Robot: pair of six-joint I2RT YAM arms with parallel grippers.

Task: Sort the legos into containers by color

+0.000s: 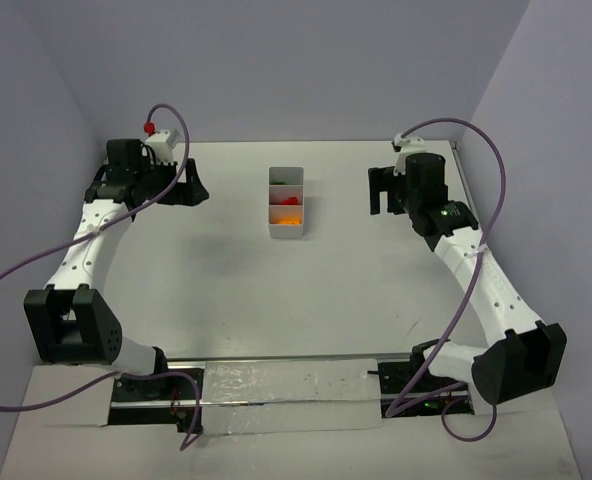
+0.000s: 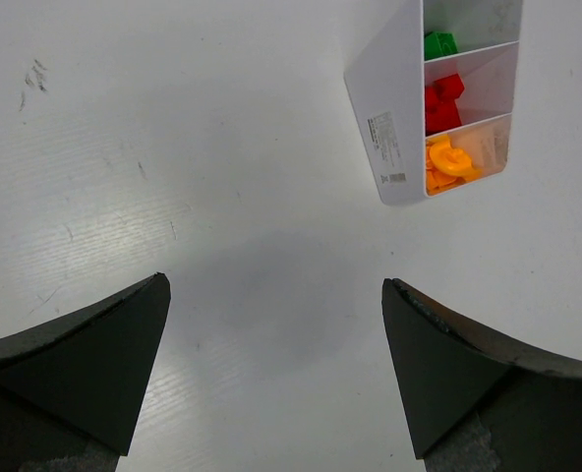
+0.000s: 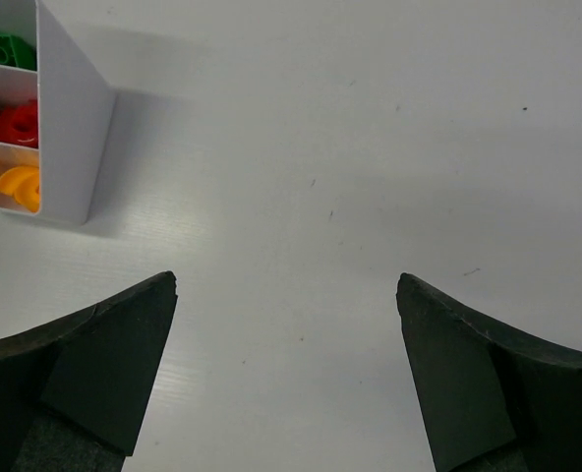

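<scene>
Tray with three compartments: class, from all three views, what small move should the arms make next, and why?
Probably draw both arms back toward their bases. The green legos, red legos and orange legos each sit in their own compartment of the tray, no loose piece shows on the table, and the left gripper and right gripper are open and empty.

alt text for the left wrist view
A narrow white tray at upper right on a white table holds green, red and orange legos, one color per compartment. The dark fingers of the left end effector stand open and empty.
</scene>
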